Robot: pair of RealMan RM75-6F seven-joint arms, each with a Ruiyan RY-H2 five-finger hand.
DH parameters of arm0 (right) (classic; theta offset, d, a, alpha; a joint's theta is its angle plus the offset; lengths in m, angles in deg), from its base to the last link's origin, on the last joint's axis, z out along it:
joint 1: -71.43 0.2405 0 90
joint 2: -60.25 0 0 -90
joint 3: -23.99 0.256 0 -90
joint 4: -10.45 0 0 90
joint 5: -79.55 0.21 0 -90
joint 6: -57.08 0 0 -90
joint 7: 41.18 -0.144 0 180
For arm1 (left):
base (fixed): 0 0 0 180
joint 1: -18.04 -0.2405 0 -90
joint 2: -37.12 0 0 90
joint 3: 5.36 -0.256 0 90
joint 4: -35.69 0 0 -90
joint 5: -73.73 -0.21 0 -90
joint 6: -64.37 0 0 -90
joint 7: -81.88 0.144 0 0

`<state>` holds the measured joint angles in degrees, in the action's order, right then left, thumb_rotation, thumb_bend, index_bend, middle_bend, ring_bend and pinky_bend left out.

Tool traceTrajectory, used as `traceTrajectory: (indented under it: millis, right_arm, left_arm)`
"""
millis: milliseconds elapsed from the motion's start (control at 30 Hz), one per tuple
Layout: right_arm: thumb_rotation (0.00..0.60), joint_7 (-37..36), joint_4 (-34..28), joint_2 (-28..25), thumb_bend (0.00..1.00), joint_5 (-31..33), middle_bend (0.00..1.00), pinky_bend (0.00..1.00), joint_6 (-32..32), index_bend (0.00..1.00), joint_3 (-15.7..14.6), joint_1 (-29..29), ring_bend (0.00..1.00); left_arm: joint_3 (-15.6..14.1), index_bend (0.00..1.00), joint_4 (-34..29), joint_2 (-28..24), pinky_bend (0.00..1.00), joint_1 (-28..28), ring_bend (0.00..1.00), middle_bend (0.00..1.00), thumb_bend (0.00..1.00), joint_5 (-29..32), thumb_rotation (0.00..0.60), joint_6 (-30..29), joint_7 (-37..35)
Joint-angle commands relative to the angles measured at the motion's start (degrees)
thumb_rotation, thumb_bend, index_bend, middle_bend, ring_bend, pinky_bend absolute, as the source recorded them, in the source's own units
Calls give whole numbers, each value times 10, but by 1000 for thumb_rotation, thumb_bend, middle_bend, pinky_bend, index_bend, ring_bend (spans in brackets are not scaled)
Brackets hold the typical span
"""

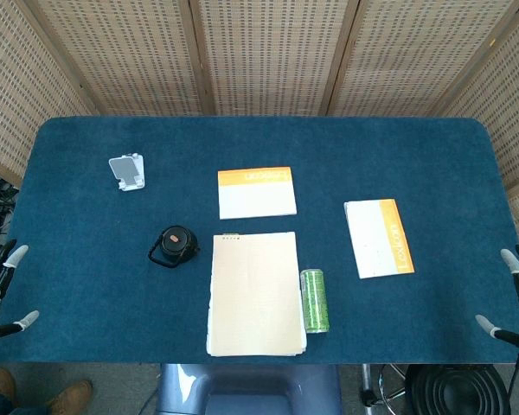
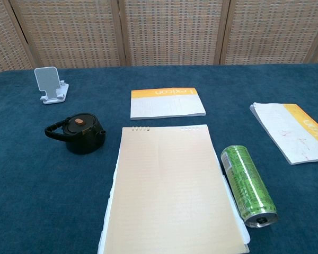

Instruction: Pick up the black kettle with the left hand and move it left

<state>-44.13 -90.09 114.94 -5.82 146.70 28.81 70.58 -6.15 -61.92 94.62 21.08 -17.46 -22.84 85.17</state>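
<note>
The black kettle stands upright on the blue table, left of the large notebook; in the chest view the kettle shows a round lid with an orange spot and a handle pointing left. My left hand hangs at the table's left front edge, fingers spread and empty, well to the left of the kettle. My right hand sits at the right front edge, fingers apart, holding nothing. Neither hand appears in the chest view.
A large tan notebook lies right beside the kettle, with a green can on its right side. An orange-topped booklet lies behind it, another booklet at right. A white phone stand stands at the back left.
</note>
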Motion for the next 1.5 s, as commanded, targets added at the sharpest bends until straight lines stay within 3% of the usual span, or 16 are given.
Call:
traceTrajectory:
  millis: [33, 267, 467, 500, 600, 667, 733, 1133, 1500]
  right_arm:
    - [600, 0, 0, 0, 0, 1, 0, 0, 0, 49, 0, 0, 0]
    - [600, -4, -2, -2, 0, 1, 0, 0, 1, 49, 1, 0, 0]
    - [600, -3, -1, 0, 0, 9, 0, 0, -8, 49, 2, 4, 0]
    - [600, -3, 0, 0, 0, 11, 0, 0, -10, 49, 3, 5, 0]
    - [600, -2, 2, 1, 0, 18, 0, 0, -15, 49, 5, 7, 0]
    - [600, -3, 4, 2, 0, 23, 0, 0, -18, 49, 6, 8, 0]
    - [600, -4, 5, 2, 0, 26, 0, 0, -20, 49, 7, 9, 0]
    - [600, -8, 8, 3, 0, 32, 0, 0, -29, 49, 7, 13, 0]
    - [600, -10, 10, 3, 0, 36, 0, 0, -34, 49, 8, 15, 0]
  left_arm:
    - [0, 0, 0, 1, 0, 0, 0, 0, 0, 0, 600, 1, 1]
    - [4, 0, -3, 10, 0, 17, 0, 0, 0, 2, 600, 27, 11]
    - [50, 15, -9, 31, 0, 105, 15, 11, 0, 7, 600, 115, 8]
    - [56, 49, -9, 35, 0, 121, 35, 22, 0, 8, 600, 132, 1]
    - [70, 271, -6, 46, 0, 167, 165, 132, 0, 14, 600, 188, -26]
    - [76, 329, -3, 53, 0, 193, 211, 206, 0, 26, 600, 226, -29]
    - [79, 349, -1, 59, 0, 210, 220, 217, 0, 37, 600, 250, -24]
    - [74, 371, -6, 90, 0, 271, 258, 249, 0, 92, 600, 343, -2]
    - [70, 399, 17, 137, 0, 304, 263, 302, 0, 149, 600, 380, 45]
